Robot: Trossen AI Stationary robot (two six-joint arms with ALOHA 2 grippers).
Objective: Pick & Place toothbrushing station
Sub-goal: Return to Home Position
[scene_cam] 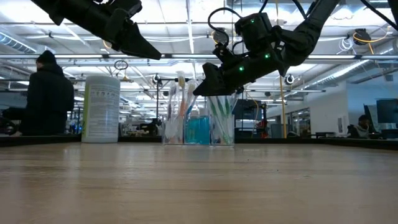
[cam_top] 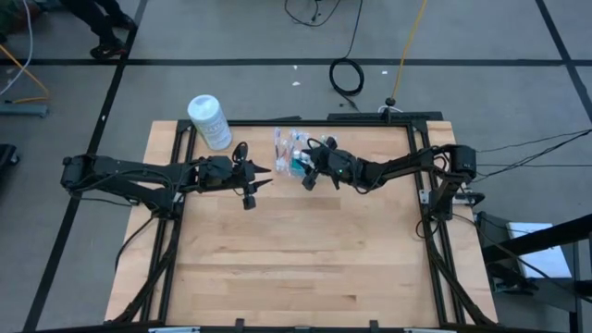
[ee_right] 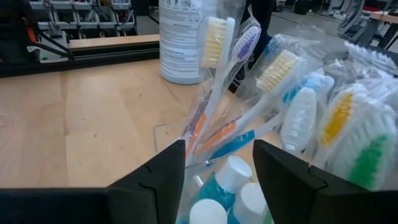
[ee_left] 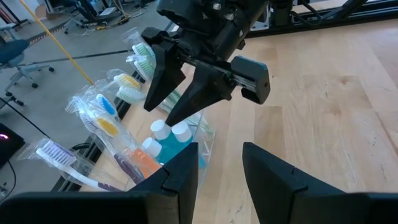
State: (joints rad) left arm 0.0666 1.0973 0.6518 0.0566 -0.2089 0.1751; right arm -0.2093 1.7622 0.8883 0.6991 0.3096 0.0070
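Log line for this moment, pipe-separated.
toothbrushing station: upright, holds toothbrushes, blue bottles | right gripper: open, over it | left gripper: open, raised, empty

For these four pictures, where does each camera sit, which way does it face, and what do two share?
High view: above the table, straight down; both arms, left gripper and right gripper near the clear holder.
Low view: tabletop height, level across toward the room; arms enter from above.
Left wrist view: on the left arm, facing holder and right gripper past its own fingers.
Right wrist view: on the right arm, looking into the holder between its own fingers.
Shared: high, low and right wrist views show the white canister.
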